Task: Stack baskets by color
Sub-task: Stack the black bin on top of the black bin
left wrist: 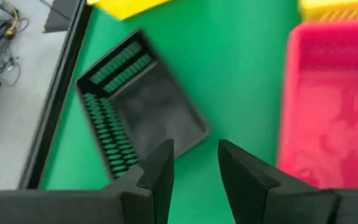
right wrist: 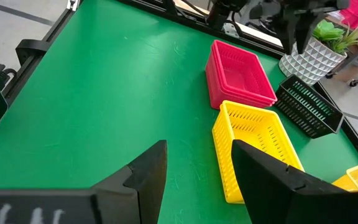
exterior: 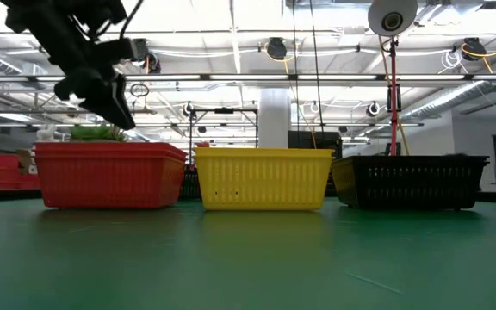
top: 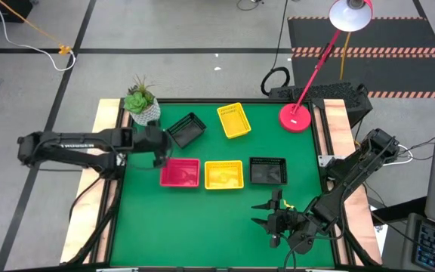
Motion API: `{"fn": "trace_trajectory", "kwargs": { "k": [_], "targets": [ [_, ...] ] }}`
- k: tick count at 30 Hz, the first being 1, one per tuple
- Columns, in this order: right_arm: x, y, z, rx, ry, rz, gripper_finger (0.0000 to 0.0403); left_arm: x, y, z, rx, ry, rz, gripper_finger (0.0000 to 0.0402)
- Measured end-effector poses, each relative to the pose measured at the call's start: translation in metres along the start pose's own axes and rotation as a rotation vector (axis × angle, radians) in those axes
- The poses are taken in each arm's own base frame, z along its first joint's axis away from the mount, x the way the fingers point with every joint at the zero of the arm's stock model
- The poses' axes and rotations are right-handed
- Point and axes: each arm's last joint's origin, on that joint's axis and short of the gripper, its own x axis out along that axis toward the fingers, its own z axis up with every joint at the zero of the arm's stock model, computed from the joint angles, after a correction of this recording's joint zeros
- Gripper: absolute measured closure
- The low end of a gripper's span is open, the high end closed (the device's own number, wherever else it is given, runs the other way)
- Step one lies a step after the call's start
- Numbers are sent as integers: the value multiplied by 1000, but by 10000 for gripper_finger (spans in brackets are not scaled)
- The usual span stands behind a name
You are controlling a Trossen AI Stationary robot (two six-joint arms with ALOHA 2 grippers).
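Note:
Six baskets show on the green table. A red stack (top: 180, 172), a yellow basket (top: 224, 174) and a black basket (top: 267, 171) stand in a row on their bottoms. Behind them lie a tilted black basket (top: 186, 130) and a tilted yellow one (top: 234, 120). My left gripper (top: 157, 153) hangs open above the table between the tilted black basket (left wrist: 145, 109) and the red stack (left wrist: 334, 106), with nothing between its fingers (left wrist: 194, 171). My right gripper (top: 274, 215) waits open near the front right, empty (right wrist: 197, 168).
A white plant pot (top: 142, 107) stands at the far left corner, just beyond my left gripper. A round red lamp base (top: 296, 117) sits at the far right. The table's front half (top: 202, 227) is bare green mat.

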Motion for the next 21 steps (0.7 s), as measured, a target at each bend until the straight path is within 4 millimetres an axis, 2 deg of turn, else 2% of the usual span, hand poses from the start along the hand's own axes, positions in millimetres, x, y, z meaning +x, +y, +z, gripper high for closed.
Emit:
{"fn": "trace_trajectory", "kwargs": {
  "k": [7,15,21],
  "targets": [
    [0,0,0,0,0,0,229,11,20,-11,86,93,-14,275],
    [0,0,0,0,0,2,229,45,30,-19,168,266,1,262],
    [0,0,0,0,1,2,229,59,34,-15,241,238,22,239]
  ]
}}
